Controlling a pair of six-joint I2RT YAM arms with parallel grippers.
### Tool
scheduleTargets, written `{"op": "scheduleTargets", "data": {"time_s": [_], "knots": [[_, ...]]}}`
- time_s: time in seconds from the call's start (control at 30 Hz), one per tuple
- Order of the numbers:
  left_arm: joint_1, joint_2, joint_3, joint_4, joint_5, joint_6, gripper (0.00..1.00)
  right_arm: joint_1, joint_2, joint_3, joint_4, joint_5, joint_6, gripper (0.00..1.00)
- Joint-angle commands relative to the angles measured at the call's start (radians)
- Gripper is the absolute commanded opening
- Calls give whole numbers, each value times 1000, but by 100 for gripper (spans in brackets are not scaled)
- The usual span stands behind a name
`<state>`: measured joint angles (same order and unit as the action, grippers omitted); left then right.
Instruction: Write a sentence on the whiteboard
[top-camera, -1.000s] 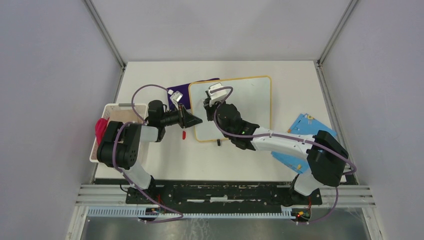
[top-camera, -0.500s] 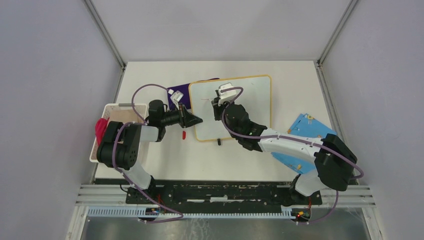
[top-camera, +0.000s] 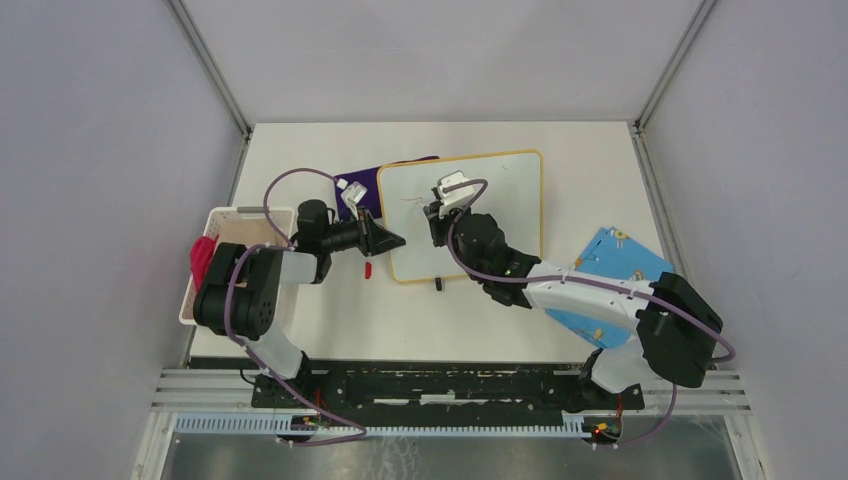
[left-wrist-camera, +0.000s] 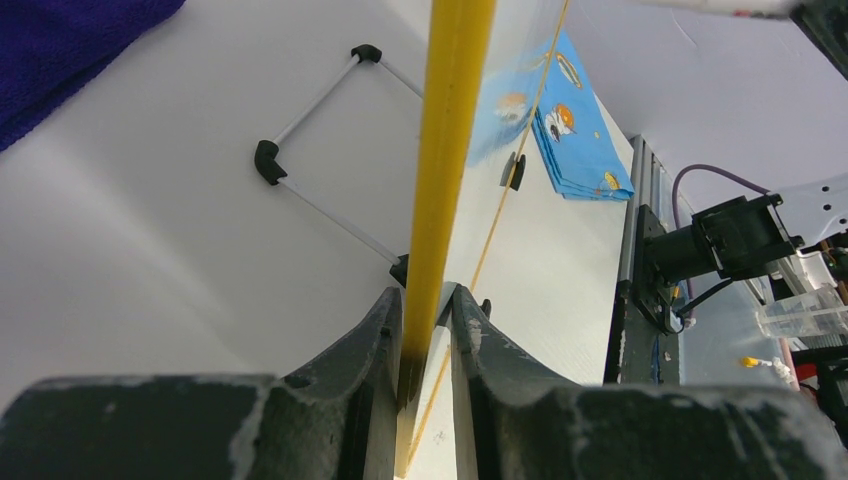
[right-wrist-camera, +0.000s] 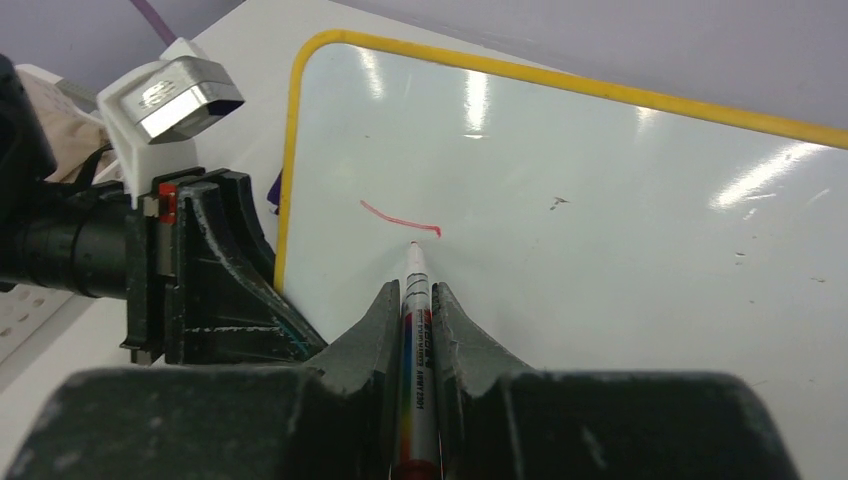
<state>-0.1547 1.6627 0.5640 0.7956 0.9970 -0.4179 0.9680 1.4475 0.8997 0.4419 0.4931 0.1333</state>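
The whiteboard (top-camera: 505, 190), white with a yellow frame, stands up at the table's middle. My left gripper (top-camera: 396, 240) is shut on its left frame edge (left-wrist-camera: 450, 150), and its fingers (left-wrist-camera: 380, 330) pinch the yellow rim in the left wrist view. My right gripper (top-camera: 437, 213) is shut on a marker (right-wrist-camera: 415, 330) in front of the board's left part. The marker tip sits just below the right end of a short red stroke (right-wrist-camera: 400, 217). That stroke is the only writing of the sentence on the board.
A purple cloth (top-camera: 362, 185) lies behind the board's left part. A white basket (top-camera: 235, 260) with a red thing (top-camera: 203, 255) stands at the left. A small red cap (top-camera: 368, 269) lies by the left gripper. A blue patterned cloth (top-camera: 610, 260) lies at the right.
My right gripper has moved to the right across the board with the marker, and a short red stroke has appeared. The left gripper has not moved.
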Motion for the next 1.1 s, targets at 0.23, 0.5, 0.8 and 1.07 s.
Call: {"op": "scheduleTargets", "data": {"time_s": [0.23,0.5,0.8,1.07], "knots": [[3,3,10,-71,-110,77,2,16,11,43,37,-33,-17,0],[3,3,10,-73,-112,79,2,15,39,35,7,3,-14,0],[2,0,15,-93,-117,90,2,15,14,-13,-2,-15,-11,0],[1,0,16,-93,-117,90,2,15,-12,-78,-17,-33,9,0]]}}
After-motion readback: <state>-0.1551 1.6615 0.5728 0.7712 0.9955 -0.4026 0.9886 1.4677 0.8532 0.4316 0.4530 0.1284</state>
